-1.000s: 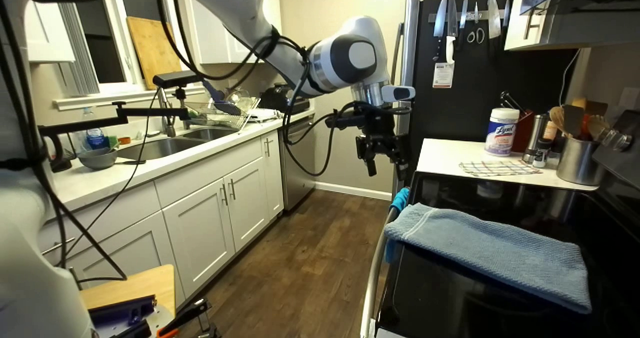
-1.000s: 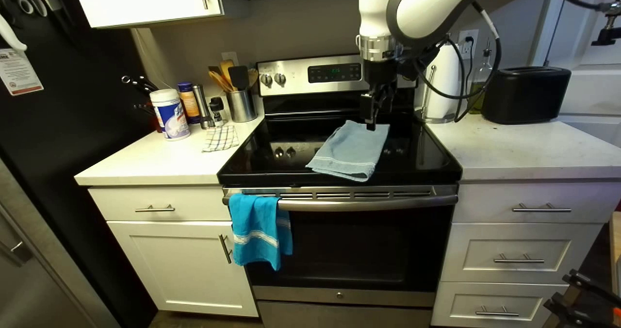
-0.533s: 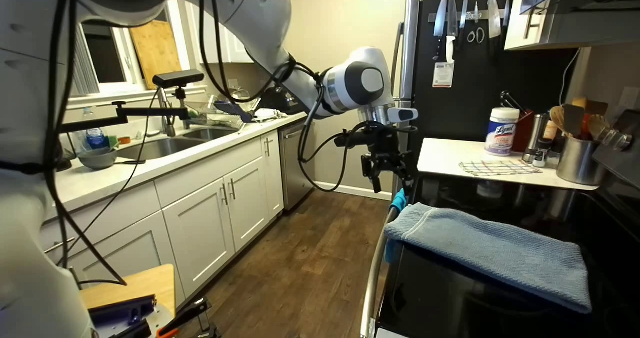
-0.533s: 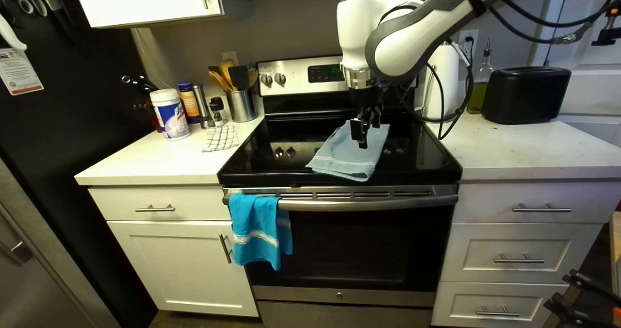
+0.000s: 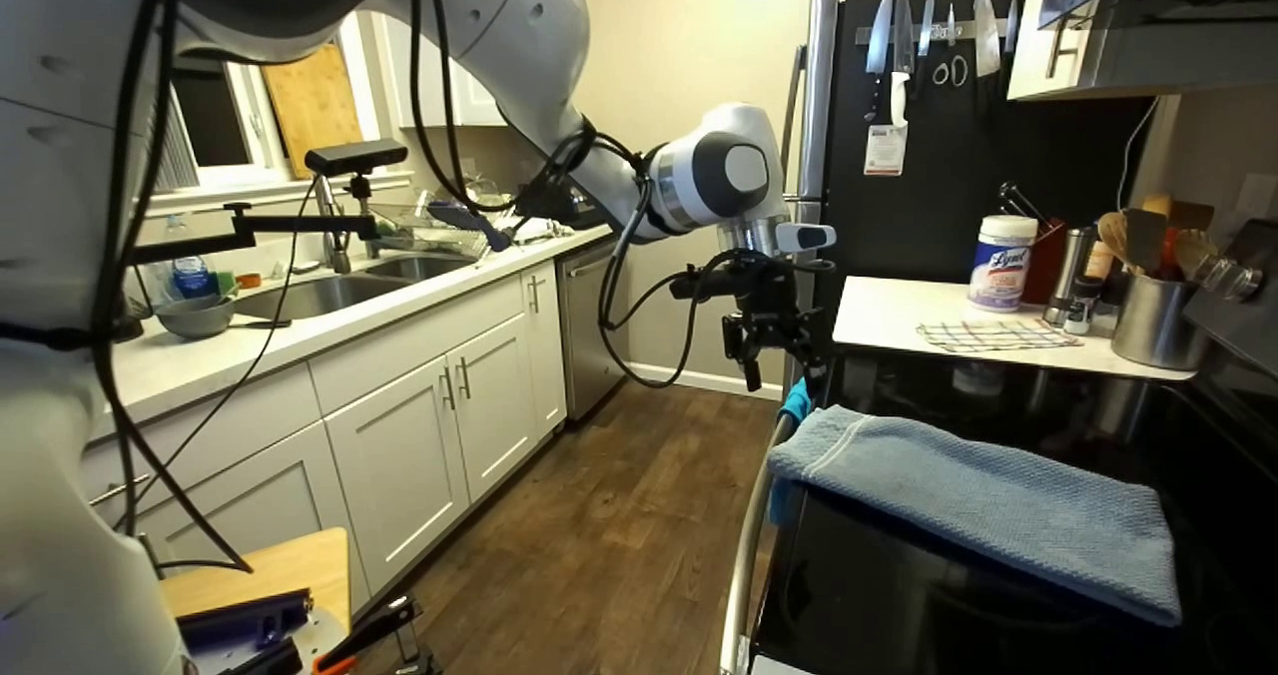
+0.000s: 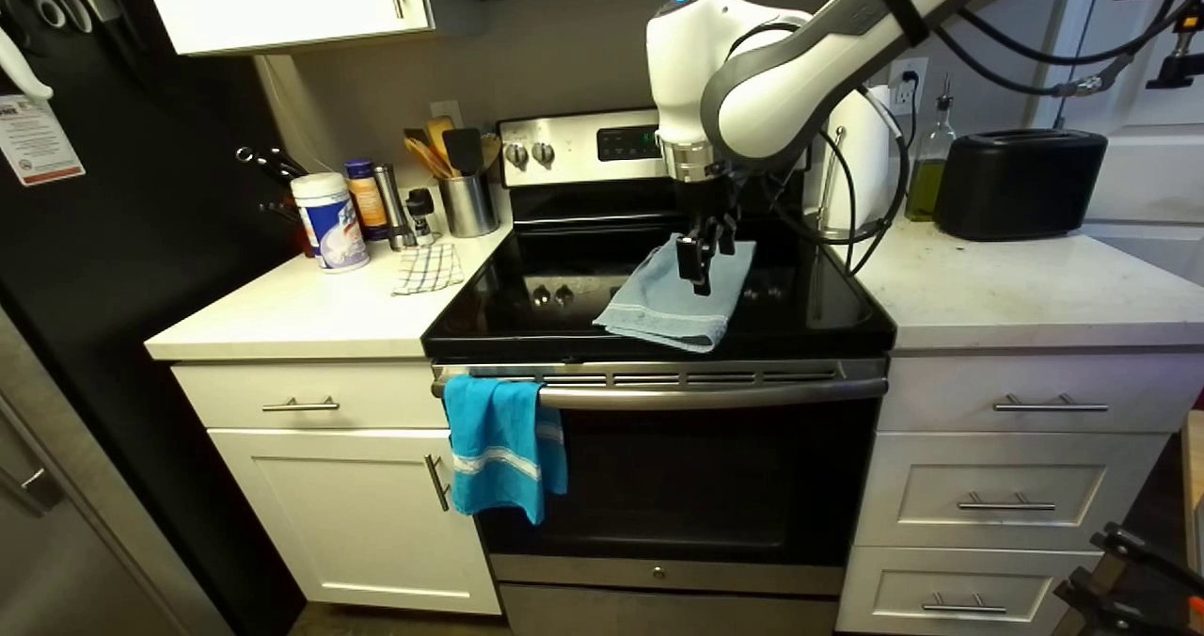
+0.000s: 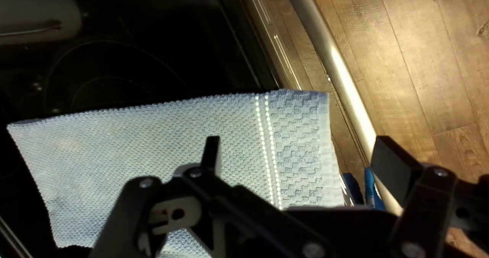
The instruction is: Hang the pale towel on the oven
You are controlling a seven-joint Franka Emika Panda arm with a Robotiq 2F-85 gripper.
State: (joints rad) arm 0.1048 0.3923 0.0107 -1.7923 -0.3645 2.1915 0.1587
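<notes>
In an exterior view we see the Panda arm (image 5: 711,181) bent downward, the black tool (image 5: 785,369) at its end with its fingertips pointing down. The pale blue towel (image 5: 988,505) lies folded flat across the dark glass top of the oven (image 5: 869,600), its white-striped end at the front edge, near the bar handle (image 5: 744,555). On the white counter (image 5: 884,306) beyond, we find a Lysol wipes canister (image 5: 1001,266), a checked cloth (image 5: 998,336) and a steel utensil holder (image 5: 1158,328), close to the black refrigerator (image 5: 998,186).

In an exterior view we face the oven door (image 6: 677,485), where a turquoise towel (image 6: 499,448) drapes over the left end of the bar handle. We see the tool above the pale blue towel, covering part of it. To the right of the oven stand a paper towel roll (image 6: 863,161), an oil bottle (image 6: 929,180) and a black toaster (image 6: 1021,184).

In the wrist view we look down on the pale blue towel, with a double row of white stitching near its hemmed end. The tool's fingers (image 7: 212,153) stand wide apart, one seen against the cloth, the other beside the bar handle, with the wooden floor (image 7: 420,59) below.
</notes>
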